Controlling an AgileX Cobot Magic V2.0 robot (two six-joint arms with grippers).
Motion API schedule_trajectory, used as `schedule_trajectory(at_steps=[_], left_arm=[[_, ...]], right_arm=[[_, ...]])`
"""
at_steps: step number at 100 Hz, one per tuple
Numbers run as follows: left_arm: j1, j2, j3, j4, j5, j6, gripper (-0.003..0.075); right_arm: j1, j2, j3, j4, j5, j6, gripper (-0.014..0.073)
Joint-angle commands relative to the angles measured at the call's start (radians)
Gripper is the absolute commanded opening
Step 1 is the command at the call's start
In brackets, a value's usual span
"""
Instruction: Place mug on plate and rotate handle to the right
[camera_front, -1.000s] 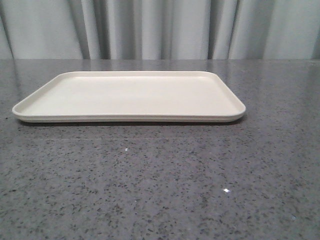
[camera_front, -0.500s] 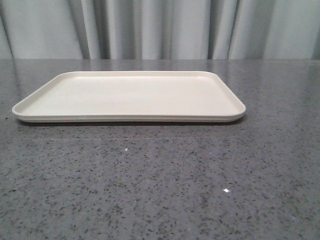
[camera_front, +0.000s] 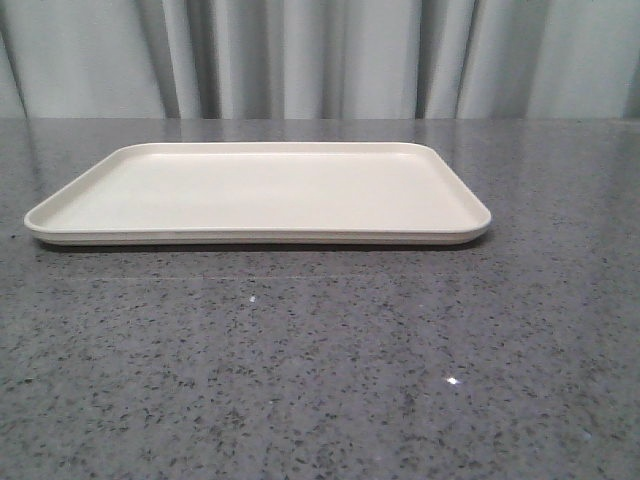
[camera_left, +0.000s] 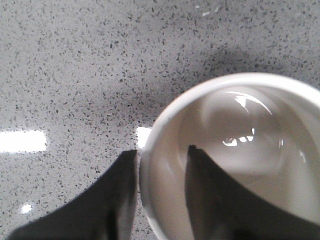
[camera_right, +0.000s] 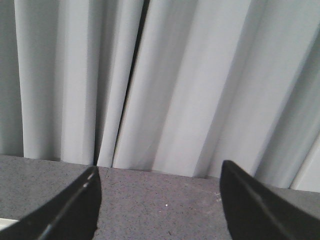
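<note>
The cream-white plate (camera_front: 258, 190) lies flat on the speckled grey table in the front view, with nothing on it. Only the left wrist view shows the white mug (camera_left: 235, 150), seen from above over bare table. My left gripper (camera_left: 162, 150) straddles its rim, one finger outside the wall and one inside, open around it. The handle is hidden. In the right wrist view my right gripper (camera_right: 160, 167) stands open with nothing between its fingers, facing the curtain. Neither arm nor the mug shows in the front view.
A grey pleated curtain (camera_front: 320, 55) hangs behind the table's far edge. Grey speckled tabletop (camera_front: 320, 370) stretches in front of the plate and to its right.
</note>
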Motion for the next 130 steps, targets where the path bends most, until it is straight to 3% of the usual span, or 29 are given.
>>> schedule_trajectory(at_steps=[1, 13, 47, 96, 130], left_arm=[[0.003, -0.016, -0.022, 0.008, -0.043, -0.002, 0.0114], [0.003, -0.016, -0.022, 0.011, -0.064, 0.003, -0.0020], [0.003, -0.018, -0.031, -0.014, -0.074, 0.040, -0.0018], [0.003, -0.018, -0.193, -0.114, -0.040, 0.067, -0.0018], [-0.041, 0.037, -0.449, -0.249, -0.011, 0.129, -0.0020]], right_arm=[[-0.006, 0.004, -0.029, -0.012, -0.074, -0.007, 0.0509], [-0.006, 0.004, -0.029, -0.012, -0.072, -0.007, 0.0509], [-0.006, 0.004, -0.029, -0.012, -0.069, -0.007, 0.0509], [-0.006, 0.004, -0.029, -0.012, -0.069, -0.007, 0.0509], [-0.006, 0.004, -0.029, -0.012, -0.069, -0.007, 0.0509]])
